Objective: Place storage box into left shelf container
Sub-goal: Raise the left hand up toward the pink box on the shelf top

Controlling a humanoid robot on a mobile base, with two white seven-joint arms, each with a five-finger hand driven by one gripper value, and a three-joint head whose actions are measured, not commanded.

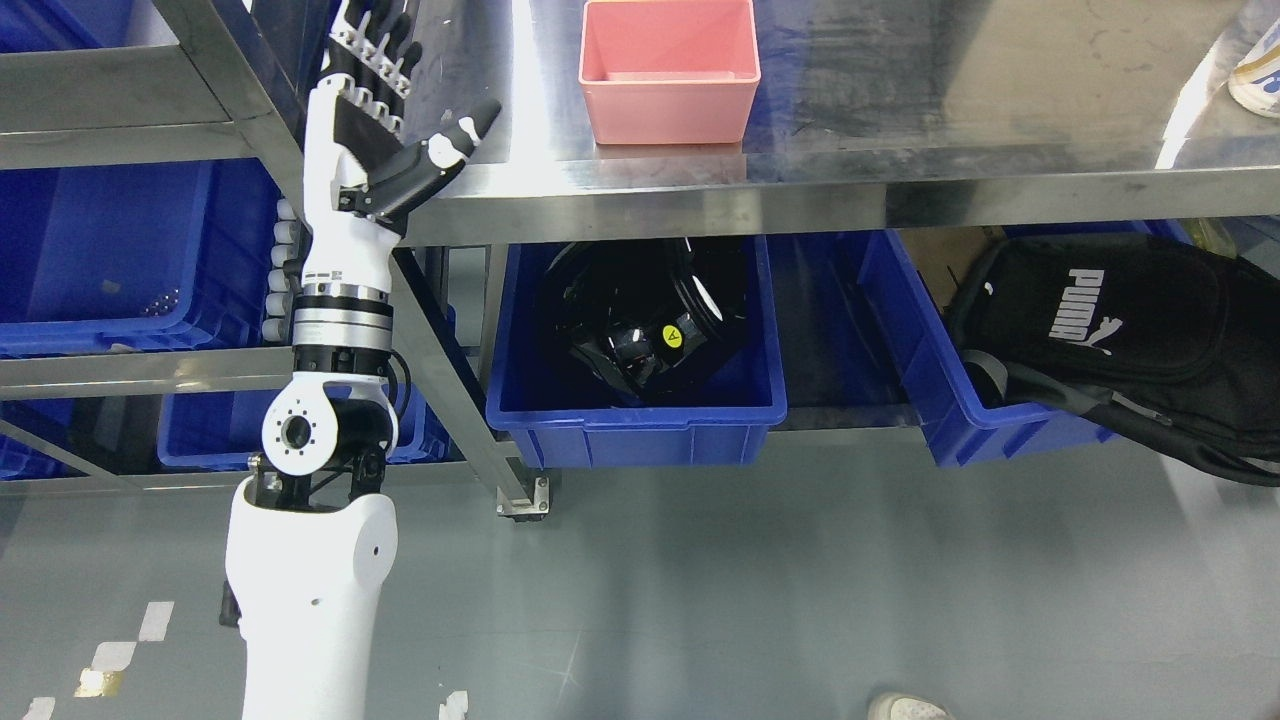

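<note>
A pink storage box [668,70] stands empty and upright on the steel table top [900,110], near its front edge. My left hand [385,90] is raised at the table's left corner, well left of the box and apart from it. Its fingers are spread, thumb pointing right, and it holds nothing. A large blue container [110,260] sits in the left shelf [120,370], behind and left of my forearm. My right arm does not show.
Under the table a blue bin [640,420] holds a black device, and another blue bin [960,400] at the right holds a black backpack [1120,330]. A steel table leg [450,380] slants beside my forearm. A person's shoe [905,708] shows at the bottom edge.
</note>
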